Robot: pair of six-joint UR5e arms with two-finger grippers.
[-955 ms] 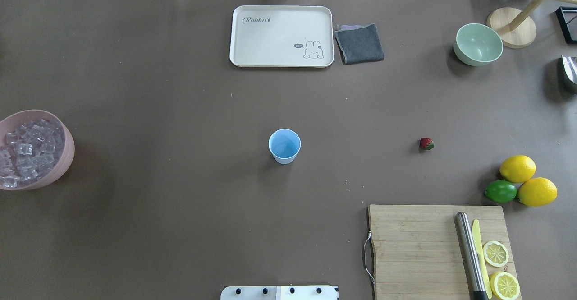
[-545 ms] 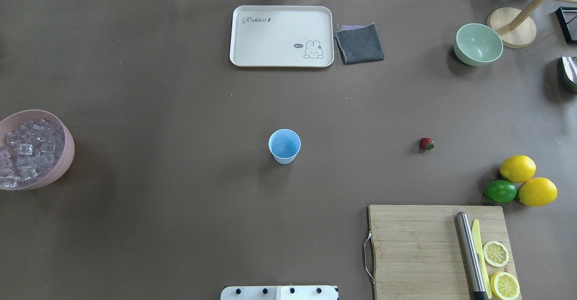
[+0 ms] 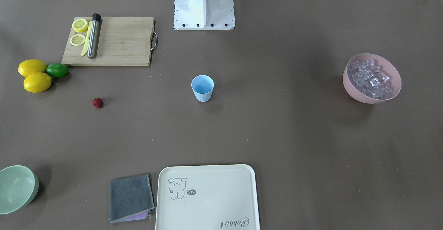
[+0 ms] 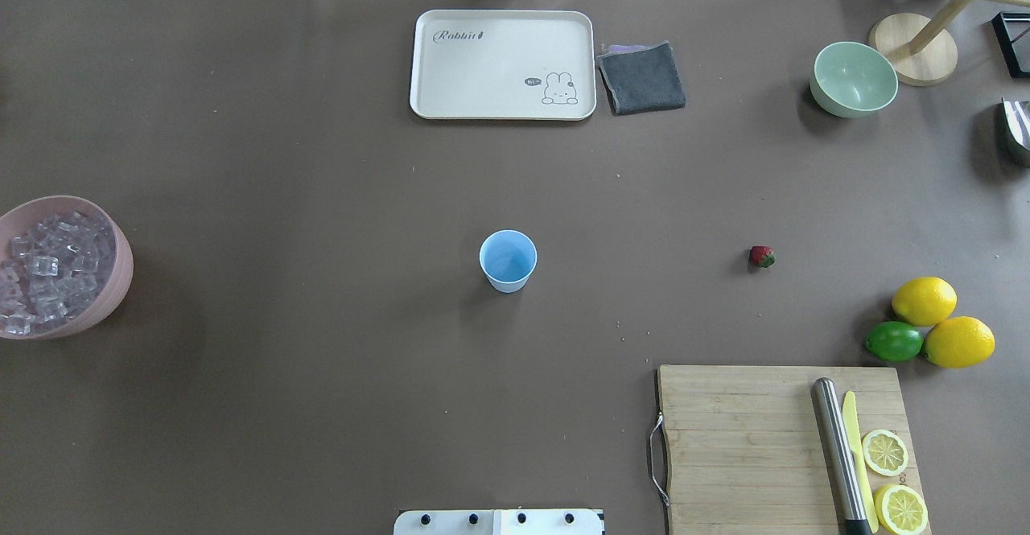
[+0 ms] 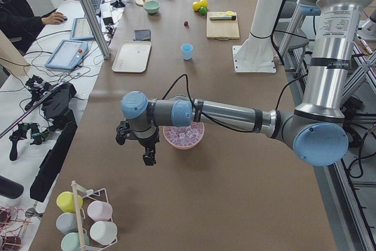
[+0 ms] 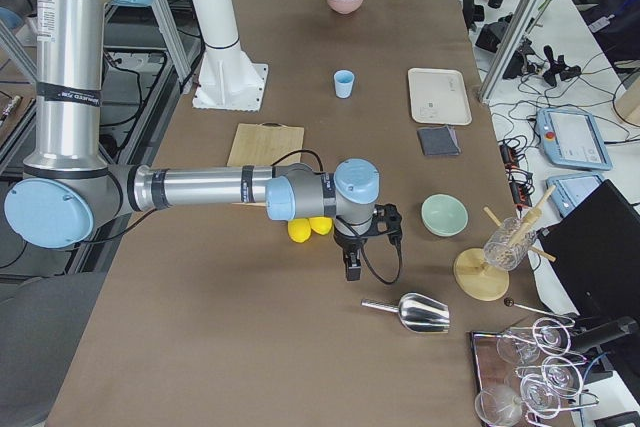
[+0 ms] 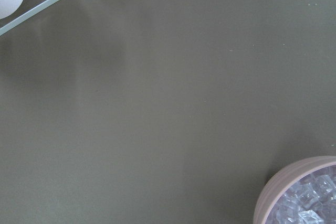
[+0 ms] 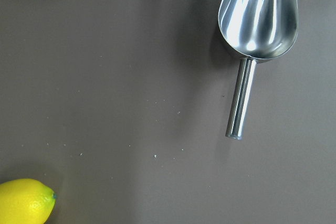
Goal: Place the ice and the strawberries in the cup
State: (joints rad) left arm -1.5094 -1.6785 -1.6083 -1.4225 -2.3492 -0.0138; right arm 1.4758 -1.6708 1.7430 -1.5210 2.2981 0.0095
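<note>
- So, closest to me, on my side of cup (image 4: 508, 260) & off to its right: wooden board (image 4: 748, 446) w/ 2 lemon halves (image 4: 885, 452), yellow knife (image 4: 854, 438) and steel muddler (image 4: 838, 446) on it.
- Bit further out, also right of cup: 2 lemons (image 4: 924, 300) + lime (image 4: 894, 341), bunched & touching.
- My R gripper (image 6: 350, 269) hangs past those lemons, on side away from cup, near metal scoop (image 8: 258, 17). Jaws: wide apart.
- Level w/ cup: it stands upright mid-table. The strawberry (image 4: 761, 257) lies to its right, well apart, on the table.
- Far left of cup: pink bowl (image 4: 121, 277) heaped w/ ice (image 4: 48, 273). My L gripper (image 5: 148, 158) hangs just beside bowl, on side away from cup. Jaws: wide apart too.
- Beyond cup: cream tray (image 4: 499, 60), grey cloth (image 4: 644, 78) just beside its right edge, pale green bowl (image 4: 854, 76) further right.
</note>
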